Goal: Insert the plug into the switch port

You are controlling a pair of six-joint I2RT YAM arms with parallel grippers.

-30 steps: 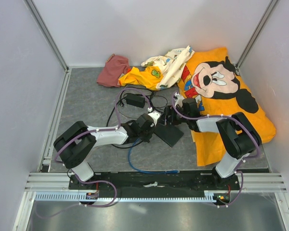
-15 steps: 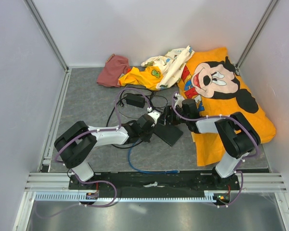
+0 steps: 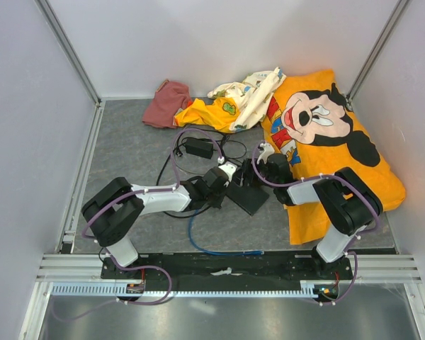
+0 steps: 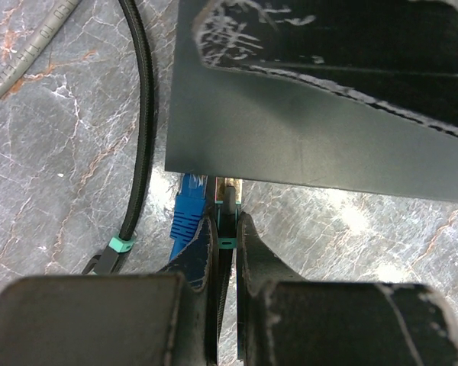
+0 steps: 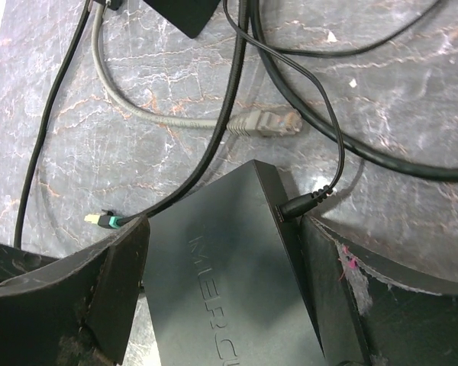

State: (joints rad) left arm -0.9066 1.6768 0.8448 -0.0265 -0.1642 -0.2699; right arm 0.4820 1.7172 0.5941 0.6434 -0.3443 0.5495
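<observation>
The black switch (image 3: pixel 249 197) lies on the grey mat between both arms. In the left wrist view the bright-blue plug (image 4: pixel 187 210) sits against the switch's (image 4: pixel 305 145) near edge, just left of my fingers and outside them. My left gripper (image 4: pixel 227 221) is shut on a thin black cable's teal-banded connector (image 4: pixel 227 242), whose tip touches the same edge. The blue cable (image 3: pixel 198 241) loops toward the arm bases. My right gripper (image 5: pixel 223 229) straddles the switch (image 5: pixel 229 282), with one finger against each side. A black power jack (image 5: pixel 298 206) is plugged into the switch's side.
A grey cable with a clear plug (image 5: pixel 267 122) and several black cables (image 5: pixel 320 99) lie beyond the switch. A black power adapter (image 3: pixel 198 147) sits behind it. An orange cartoon-print cloth (image 3: pixel 326 134) covers the right side, and more clothes (image 3: pixel 166 103) lie at the back.
The right wrist has shifted slightly nearer along the switch and its elbow has dropped. The left arm has barely moved.
</observation>
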